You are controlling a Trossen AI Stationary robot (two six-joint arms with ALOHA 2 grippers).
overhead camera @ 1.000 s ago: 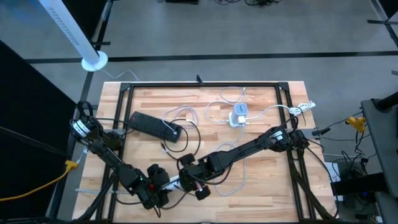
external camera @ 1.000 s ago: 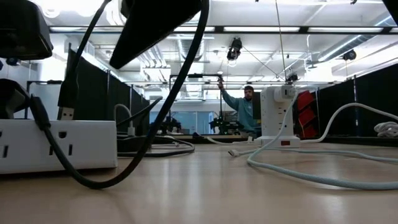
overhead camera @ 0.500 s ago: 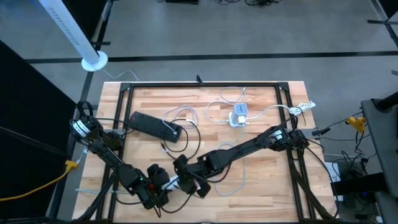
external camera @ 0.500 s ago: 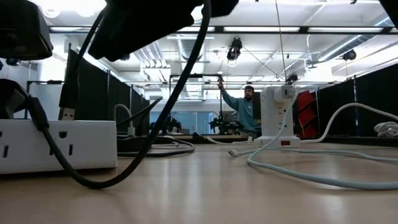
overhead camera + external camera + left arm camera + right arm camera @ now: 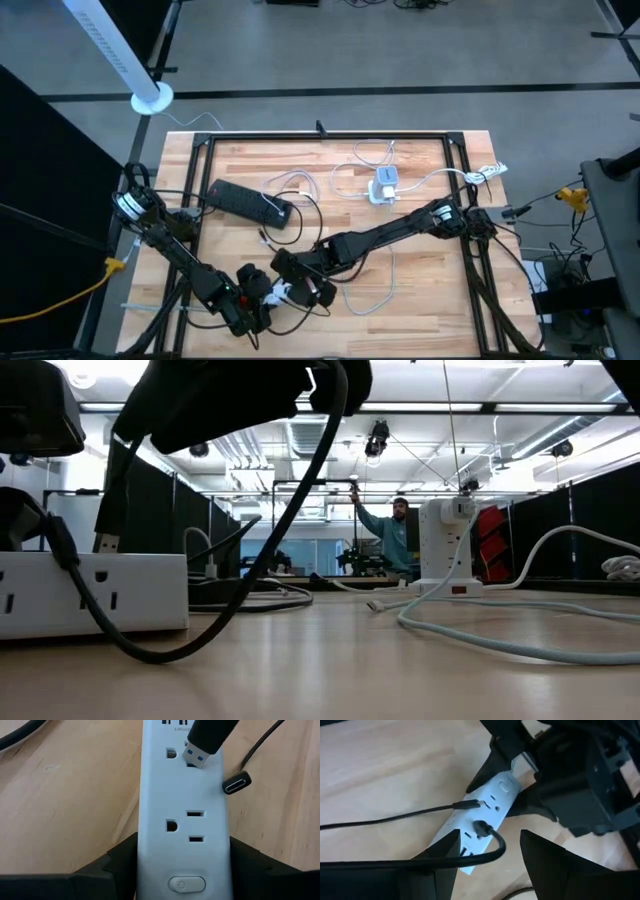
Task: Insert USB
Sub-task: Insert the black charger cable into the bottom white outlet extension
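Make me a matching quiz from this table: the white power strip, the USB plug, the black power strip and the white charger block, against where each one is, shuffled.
Things:
1. white power strip
2. USB plug
3. black power strip
4. white charger block

Places:
A. far middle of the table, white cables running off it
B. clamped in the left pincer
C. tilted over the white strip's face, not plugged in
D. lying flat, far part of the left arm's side

Pairs: 1-B, 2-C, 3-D, 4-A

Near edge crowded: left gripper [image 5: 262, 303] clamps white strip [image 5: 184, 815], right gripper [image 5: 290, 277] just beside it, black cable [image 5: 395, 815] across; bare table [image 5: 430, 290] lies open rightward.
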